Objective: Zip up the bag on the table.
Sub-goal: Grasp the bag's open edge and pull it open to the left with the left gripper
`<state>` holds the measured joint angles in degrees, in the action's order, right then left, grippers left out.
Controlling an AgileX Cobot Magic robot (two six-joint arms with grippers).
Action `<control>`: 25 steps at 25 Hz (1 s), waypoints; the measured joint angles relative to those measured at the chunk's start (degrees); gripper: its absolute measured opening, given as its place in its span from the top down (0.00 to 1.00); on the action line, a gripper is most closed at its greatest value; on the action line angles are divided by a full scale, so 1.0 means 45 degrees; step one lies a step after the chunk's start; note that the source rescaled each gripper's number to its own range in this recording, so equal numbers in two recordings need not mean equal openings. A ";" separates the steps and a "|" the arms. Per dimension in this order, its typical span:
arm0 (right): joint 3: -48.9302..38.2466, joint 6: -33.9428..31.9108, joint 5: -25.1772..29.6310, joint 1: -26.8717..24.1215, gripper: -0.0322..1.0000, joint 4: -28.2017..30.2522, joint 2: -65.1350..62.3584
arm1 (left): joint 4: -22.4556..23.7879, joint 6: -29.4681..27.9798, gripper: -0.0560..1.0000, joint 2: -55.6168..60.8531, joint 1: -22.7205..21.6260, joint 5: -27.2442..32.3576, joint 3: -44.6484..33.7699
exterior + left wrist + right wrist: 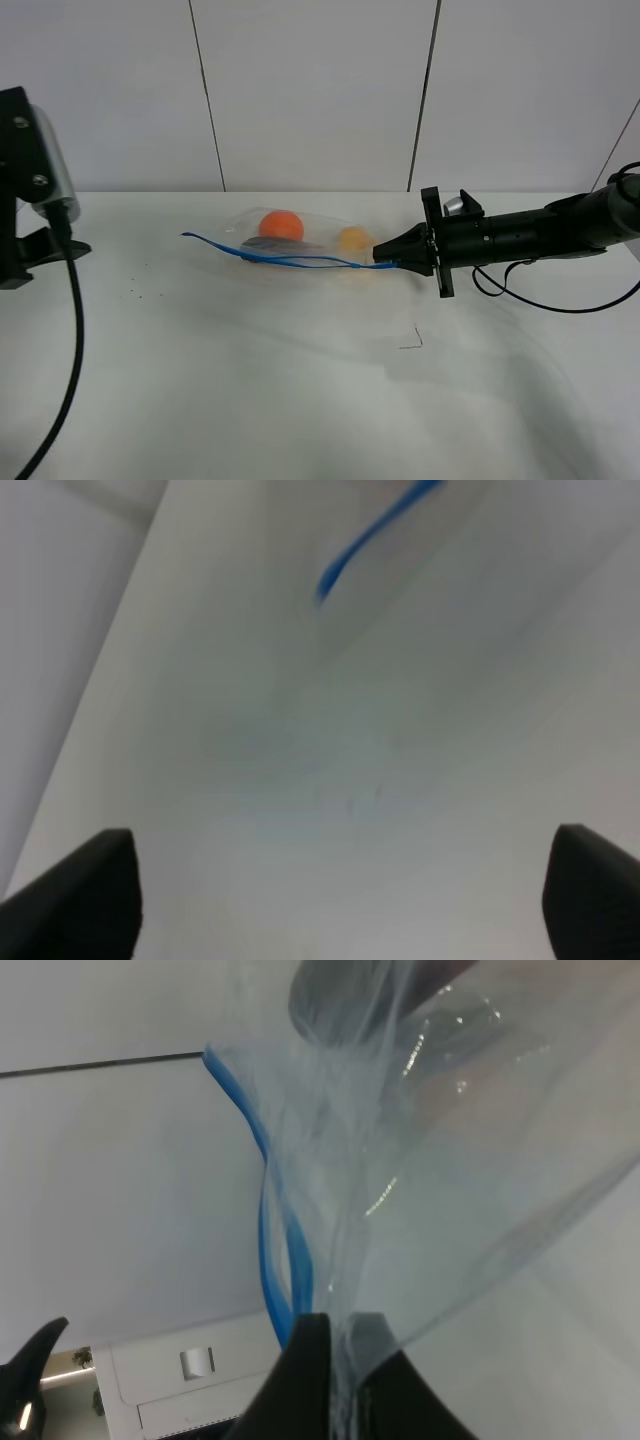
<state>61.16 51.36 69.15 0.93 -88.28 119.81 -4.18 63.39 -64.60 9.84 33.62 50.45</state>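
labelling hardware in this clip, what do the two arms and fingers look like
Both arms are black. The right arm is a slim tube with a flat cross plate, a silver knob, tapered fingers and a thin black cable. The left arm shows a silver-grey rounded housing and a thick black cable.

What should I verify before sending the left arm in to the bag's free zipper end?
1. Right gripper shut on the end of the bag nearest it: ok.
2. Left gripper open: ok.
3. Left gripper at the free end of the zipper strip: not ok, it stands well apart from it.
4. Zipper strip sealed: not ok, two blue tracks gape in the right wrist view.
5. Eggplant clear of the strip: cannot tell.
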 joint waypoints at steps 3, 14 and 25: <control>0.0000 0.0000 0.0000 0.0000 0.97 0.0000 0.0000 | -0.0203 -0.0116 0.03 -0.0743 0.1502 -0.1021 0.0000; 0.0000 0.0000 0.0000 0.0000 0.97 -0.0294 0.0000 | -0.0328 -0.1040 0.04 -0.4052 0.6474 -0.5914 0.0000; 0.0000 0.0000 0.0000 0.0000 0.97 -0.0429 0.0000 | -0.0378 -0.1227 0.05 -0.7470 0.8126 -1.1948 0.0010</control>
<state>61.16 51.36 69.15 0.93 -90.21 119.81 -5.88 57.87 -98.21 46.41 -20.15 50.50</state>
